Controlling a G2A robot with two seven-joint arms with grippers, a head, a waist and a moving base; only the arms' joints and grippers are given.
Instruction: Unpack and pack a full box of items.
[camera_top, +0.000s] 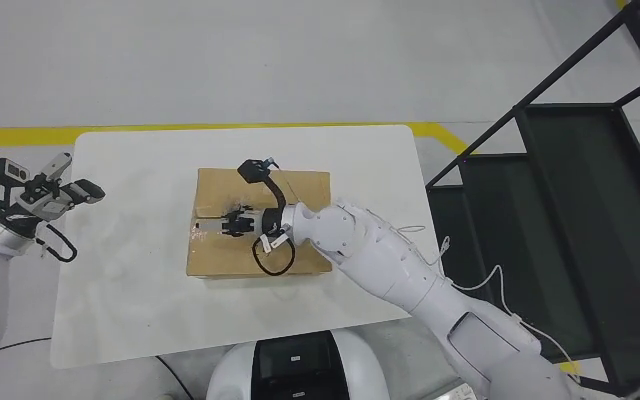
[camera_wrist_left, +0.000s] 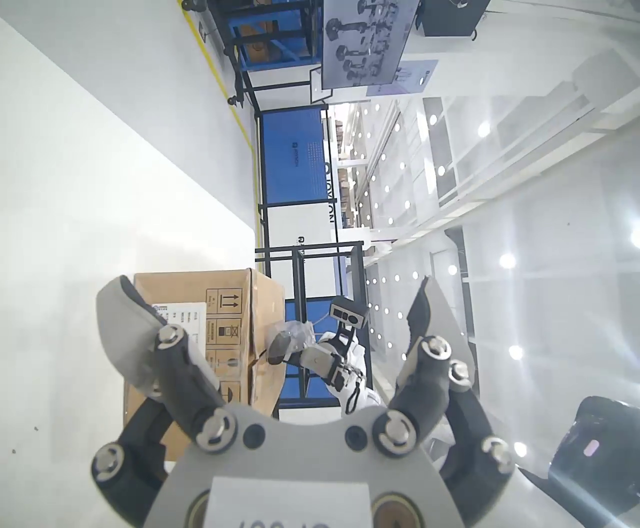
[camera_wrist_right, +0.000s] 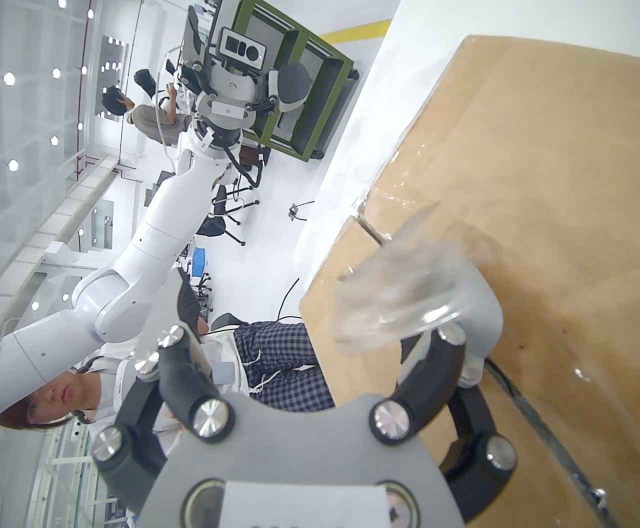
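Observation:
A closed brown cardboard box (camera_top: 222, 188) lies in the middle of the white table (camera_top: 130, 300). My right gripper (camera_top: 232, 223) hovers low over the box top near its taped centre seam. In the right wrist view the right gripper (camera_wrist_right: 320, 280) is open above the box (camera_wrist_right: 540, 150), and a crumpled strip of clear tape (camera_wrist_right: 400, 285) clings to one finger (camera_wrist_right: 480, 305). My left gripper (camera_top: 88, 190) is at the table's left edge, away from the box. In its own view the left gripper (camera_wrist_left: 270, 295) is open and empty, facing the box (camera_wrist_left: 225, 310).
A dark metal shelf rack stands to the right of the table. A yellow floor line (camera_top: 300, 127) runs behind it. A person in checked trousers (camera_wrist_right: 280, 360) stands just past the table's edge. Bare table surface surrounds the box.

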